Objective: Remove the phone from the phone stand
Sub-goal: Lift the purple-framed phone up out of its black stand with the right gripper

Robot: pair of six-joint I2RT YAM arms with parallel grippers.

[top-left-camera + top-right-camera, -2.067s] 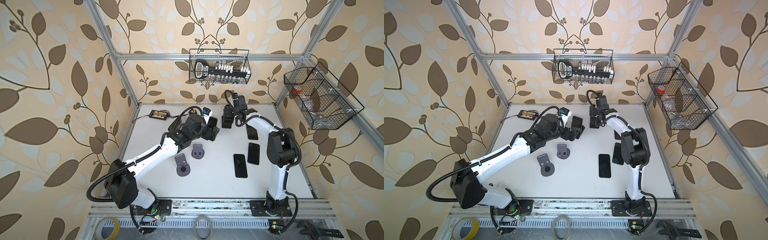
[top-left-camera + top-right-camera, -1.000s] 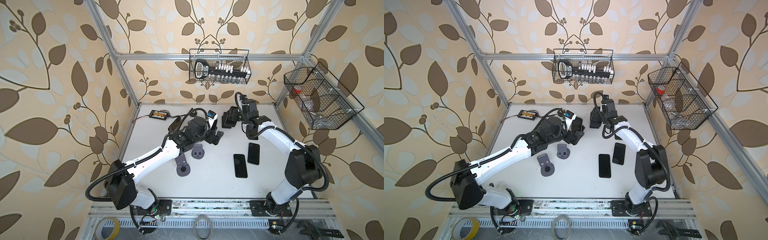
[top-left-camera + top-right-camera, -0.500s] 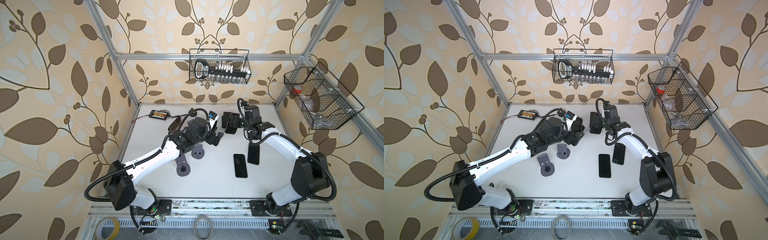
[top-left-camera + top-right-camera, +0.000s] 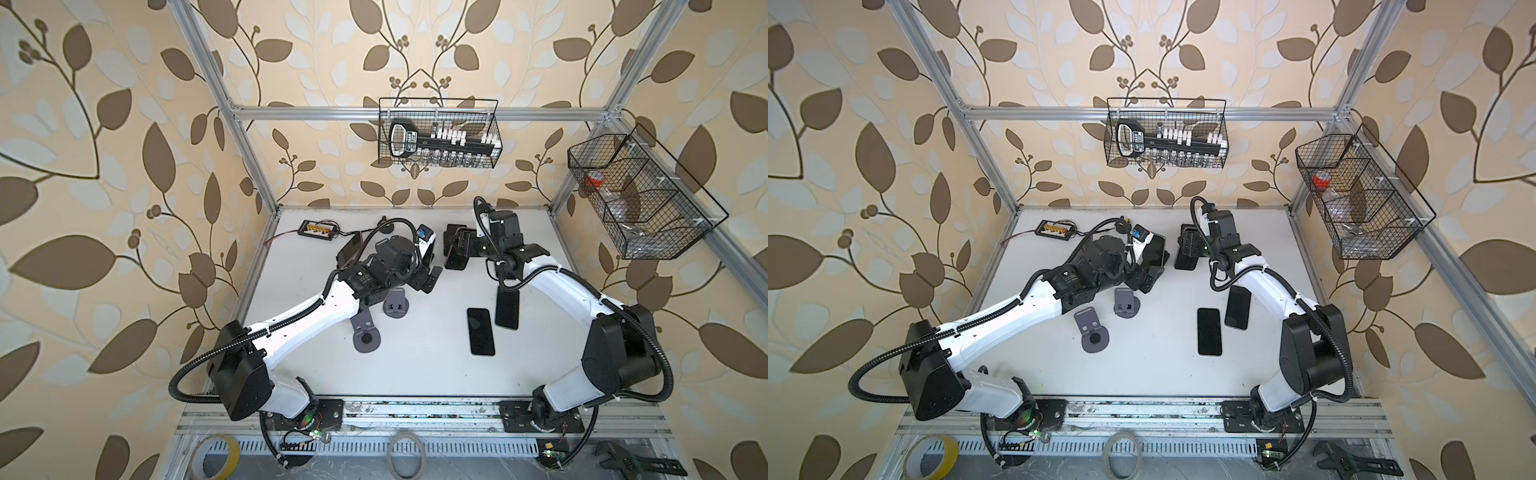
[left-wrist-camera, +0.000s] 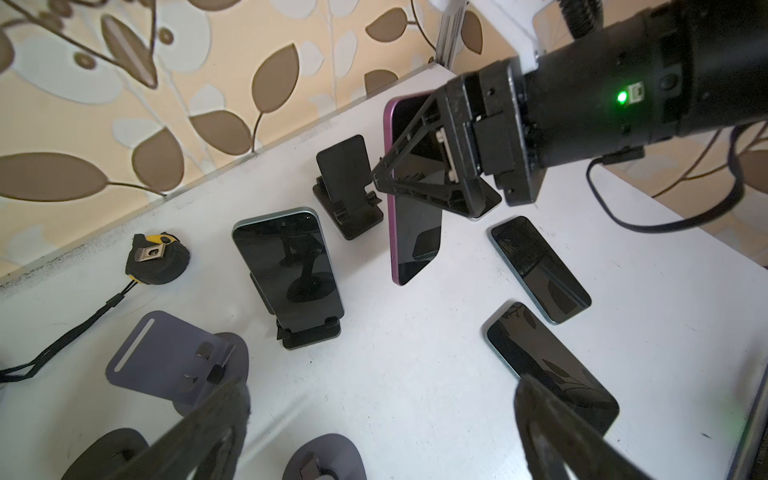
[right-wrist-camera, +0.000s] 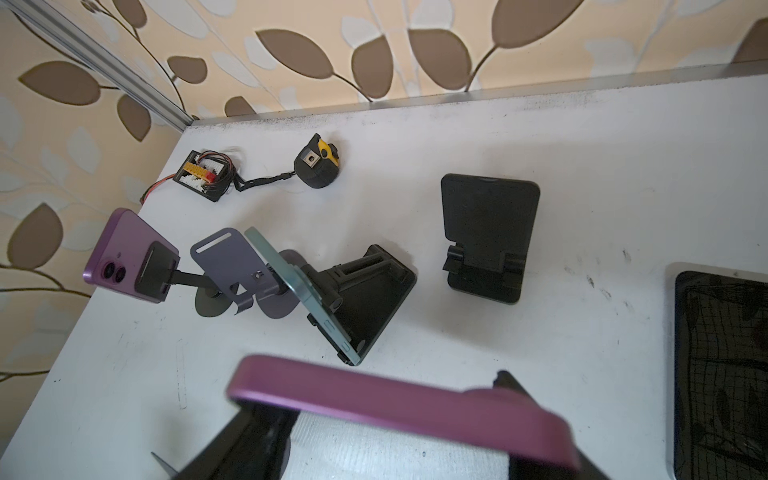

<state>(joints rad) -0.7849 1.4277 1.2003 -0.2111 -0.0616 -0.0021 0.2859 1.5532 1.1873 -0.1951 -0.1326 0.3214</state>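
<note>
My right gripper (image 5: pixel 409 178) is shut on a purple phone (image 5: pixel 415 232), gripping it by its edges. The phone hangs upright beside an empty black phone stand (image 5: pixel 347 183), its lower end well above the table. In the right wrist view the purple phone (image 6: pixel 395 403) spans the right gripper (image 6: pixel 382 419), with the black stand (image 6: pixel 486 232) beyond it. In both top views the right gripper (image 4: pixel 461 249) (image 4: pixel 1190 247) is at the back middle. My left gripper (image 5: pixel 382 392) (image 4: pixel 428 276) is open and holds nothing, just in front of a teal phone (image 5: pixel 286 266) leaning on another black stand.
A second purple phone (image 6: pixel 129 257) sits on an arm stand at the left. Three dark phones (image 4: pixel 481 331) (image 4: pixel 507 307) lie flat at the right. Grey stands (image 4: pixel 365 332) (image 4: pixel 397 305) stand under the left arm. A tape measure (image 5: pixel 156 259) and a connector board (image 4: pixel 318 228) lie at the back.
The right arm's elbow has swung out to the right while its gripper turned and came slightly forward with the purple phone. The left gripper has drawn back a little from the stand.
</note>
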